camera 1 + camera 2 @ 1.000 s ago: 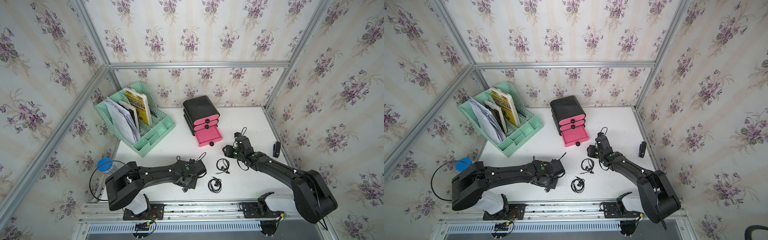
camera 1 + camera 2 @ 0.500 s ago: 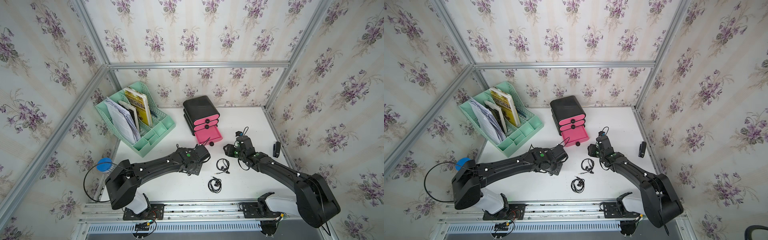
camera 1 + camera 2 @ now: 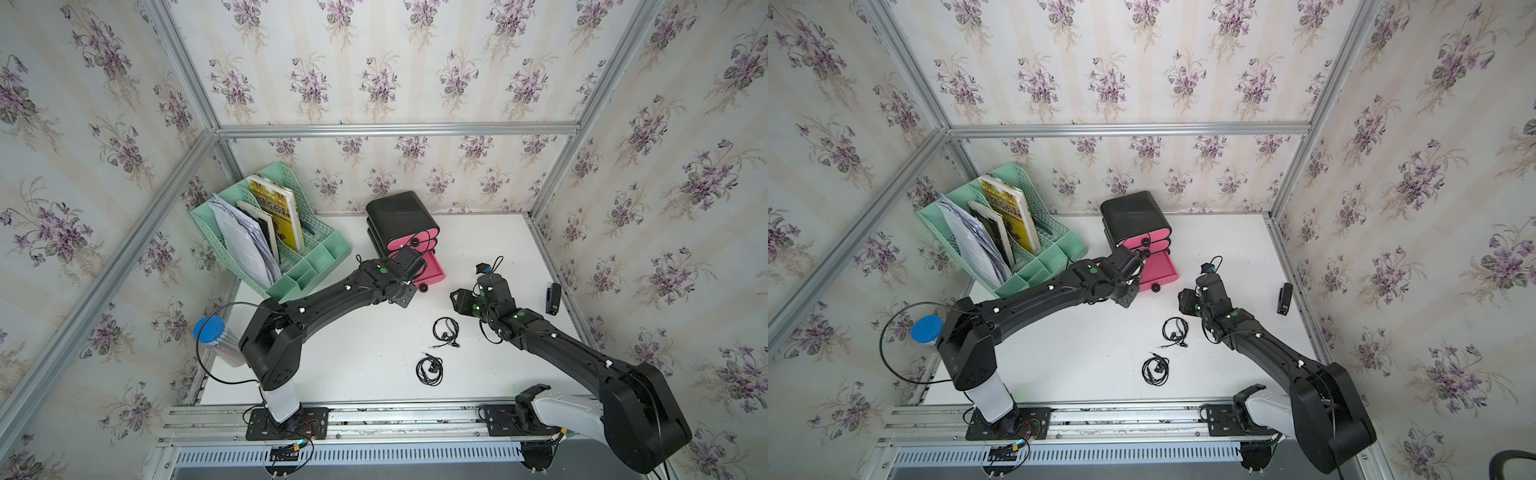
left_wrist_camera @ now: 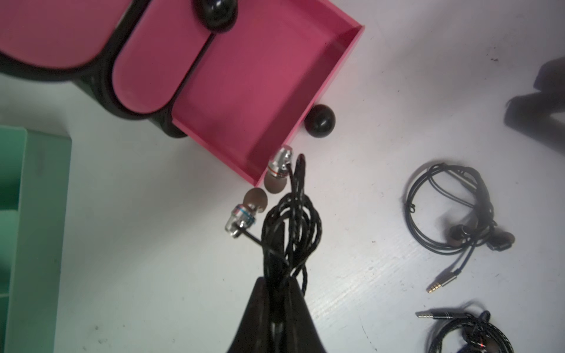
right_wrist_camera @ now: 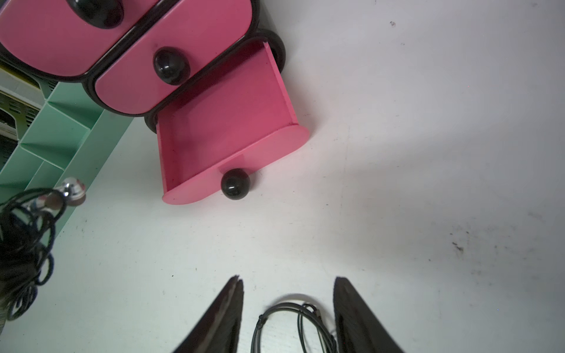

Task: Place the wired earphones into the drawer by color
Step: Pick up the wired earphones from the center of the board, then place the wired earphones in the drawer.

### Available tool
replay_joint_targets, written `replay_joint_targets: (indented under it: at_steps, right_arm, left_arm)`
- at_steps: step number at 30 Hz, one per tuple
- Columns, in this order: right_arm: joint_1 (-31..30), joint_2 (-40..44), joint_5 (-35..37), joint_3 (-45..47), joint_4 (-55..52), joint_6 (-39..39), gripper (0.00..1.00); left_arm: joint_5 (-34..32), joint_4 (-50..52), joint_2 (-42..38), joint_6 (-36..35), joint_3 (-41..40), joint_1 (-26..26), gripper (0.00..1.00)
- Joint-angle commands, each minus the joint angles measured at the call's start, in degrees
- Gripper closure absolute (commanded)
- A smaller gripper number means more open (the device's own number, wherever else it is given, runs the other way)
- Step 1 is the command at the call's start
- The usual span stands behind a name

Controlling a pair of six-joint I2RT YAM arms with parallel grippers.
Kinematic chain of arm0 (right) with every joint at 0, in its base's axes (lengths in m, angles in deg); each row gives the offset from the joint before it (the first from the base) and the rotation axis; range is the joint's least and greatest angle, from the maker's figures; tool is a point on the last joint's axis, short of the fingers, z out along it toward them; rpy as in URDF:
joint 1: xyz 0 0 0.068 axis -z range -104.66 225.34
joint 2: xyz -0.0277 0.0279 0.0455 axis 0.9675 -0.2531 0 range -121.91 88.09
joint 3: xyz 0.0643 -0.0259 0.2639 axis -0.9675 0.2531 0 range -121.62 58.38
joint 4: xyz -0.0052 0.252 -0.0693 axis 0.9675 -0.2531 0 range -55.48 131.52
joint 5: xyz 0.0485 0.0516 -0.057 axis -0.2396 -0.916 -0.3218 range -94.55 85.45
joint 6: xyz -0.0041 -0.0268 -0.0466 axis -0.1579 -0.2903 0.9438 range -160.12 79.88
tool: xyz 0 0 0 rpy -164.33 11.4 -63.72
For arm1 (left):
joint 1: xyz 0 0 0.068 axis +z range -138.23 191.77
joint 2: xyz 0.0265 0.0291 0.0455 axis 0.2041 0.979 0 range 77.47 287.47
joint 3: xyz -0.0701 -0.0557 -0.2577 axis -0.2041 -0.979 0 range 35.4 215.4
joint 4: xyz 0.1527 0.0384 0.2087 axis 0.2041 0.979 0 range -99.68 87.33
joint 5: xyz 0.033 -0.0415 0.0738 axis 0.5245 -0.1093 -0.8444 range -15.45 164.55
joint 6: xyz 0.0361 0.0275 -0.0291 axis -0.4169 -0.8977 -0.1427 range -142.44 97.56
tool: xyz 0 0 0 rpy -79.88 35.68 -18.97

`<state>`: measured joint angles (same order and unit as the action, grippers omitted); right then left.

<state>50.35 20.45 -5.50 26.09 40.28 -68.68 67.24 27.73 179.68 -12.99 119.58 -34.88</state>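
My left gripper (image 4: 279,281) is shut on a black bundle of wired earphones (image 4: 290,220) with two silver earbuds. It hangs above the table just outside the front corner of the open pink bottom drawer (image 4: 260,91), which looks empty. Two more black earphone coils lie on the table in both top views (image 3: 445,330) (image 3: 1155,370). My right gripper (image 5: 289,284) is open, low over one coil (image 5: 293,324) that lies on the table between its fingers. The drawer (image 3: 434,270) lies between the two arms.
The black drawer unit (image 3: 399,212) with two shut pink drawers stands at the back. Left of it stands a mint green file organiser (image 3: 316,257) with books and papers. A small black stapler-like object (image 3: 552,297) lies at the right edge, and a blue-lidded container (image 3: 210,328) at the left.
My left arm has swung from the table's front up to the open drawer, carrying the black earphones. The right arm has barely moved.
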Motion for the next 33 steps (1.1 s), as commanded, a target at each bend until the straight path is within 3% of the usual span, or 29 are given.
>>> replay_joint_targets:
  at_steps: [1, 11, 25, 33]
  right_arm:
    - [0.0, 0.7, 0.9, 0.5, -0.4, -0.3, 0.48]
    - [0.0, 2.3, 1.0, 1.2, -1.0, -0.6, 0.48]
    - [0.0, 3.9, 1.0, 1.7, -2.5, -0.2, 0.48]
    - [0.0, 3.7, -0.4, 1.6, -2.8, 0.4, 0.47]
  left_arm:
    - [-1.0, -3.7, 2.1, -9.7, 2.5, 0.1, 0.94]
    - [-2.6, -10.4, 9.9, -18.0, 6.1, 1.0, 0.91]
    - [-0.7, -10.7, 17.5, -22.1, 12.2, 4.7, 0.91]
    - [-1.0, -10.7, 19.8, -23.1, 13.6, 4.9, 0.84]
